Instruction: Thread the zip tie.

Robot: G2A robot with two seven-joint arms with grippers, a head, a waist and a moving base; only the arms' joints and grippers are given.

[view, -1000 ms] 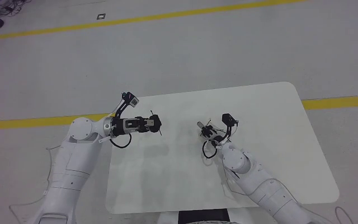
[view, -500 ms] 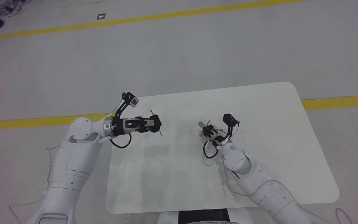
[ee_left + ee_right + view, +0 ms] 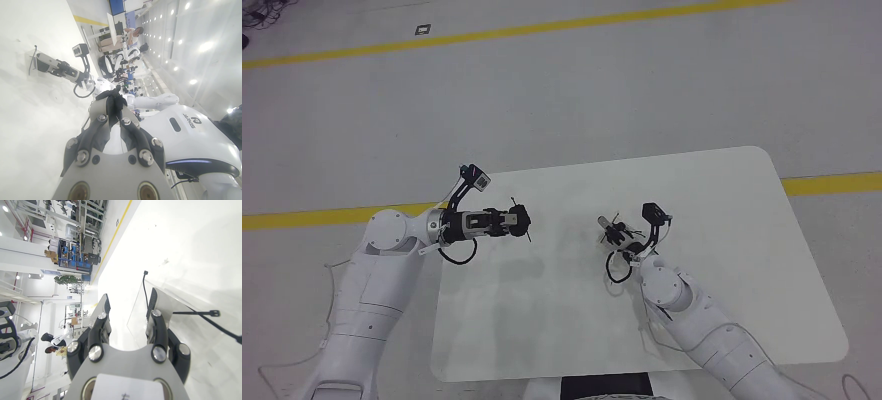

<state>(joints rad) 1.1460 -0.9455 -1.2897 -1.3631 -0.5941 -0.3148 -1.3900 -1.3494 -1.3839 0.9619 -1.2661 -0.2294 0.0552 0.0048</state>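
Over table (image 3: 722, 200), L gripper (image 3: 114, 98) is seen clamped on a thin black zip tie (image 3: 121, 140), held aloft. Further off, R gripper (image 3: 130, 302) is held w/ jaws apart beside clear holder (image 3: 170, 313) of spare ties (image 3: 189, 313). Step judged: pre-threading; tip must next be lined up w/ a tie head.

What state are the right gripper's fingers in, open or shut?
Open. In the right wrist view the fingers of the right gripper stand well apart, with a wall of the clear box between them, not clamped.
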